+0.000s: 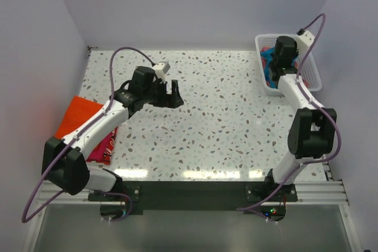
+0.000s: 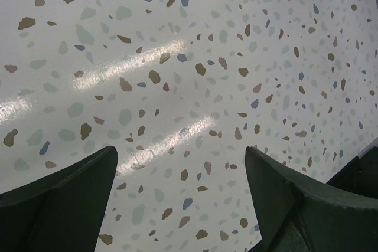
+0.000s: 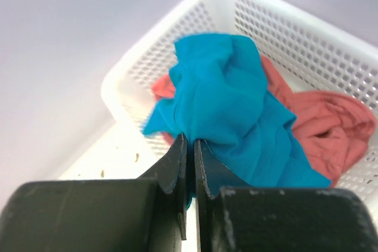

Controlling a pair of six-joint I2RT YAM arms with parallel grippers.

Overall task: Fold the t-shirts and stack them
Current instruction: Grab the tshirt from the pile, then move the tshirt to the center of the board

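Well to the left of the left jaws, a flat orange t-shirt (image 1: 78, 114) and a magenta-red t-shirt (image 1: 107, 146) lie together. The left jaws gape wide, empty, over the speckled counter (image 2: 177, 28). The right jaws are pinched on a crumpled teal-blue t-shirt (image 3: 230, 98), bunched just ahead of them in the white basket (image 3: 307, 33), over a rumpled salmon-pink t-shirt (image 3: 331, 123).

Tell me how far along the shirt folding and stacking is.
Done: a bright orange cloth t-shirt looks folded atop a magenta-red cloth t-shirt on the table, far left. In hand: the right gripper is shut on a teal-blue cloth t-shirt inside the white plastic lattice basket. Left: folding that one and the salmon-pink cloth t-shirt beneath it. The left gripper hangs open.
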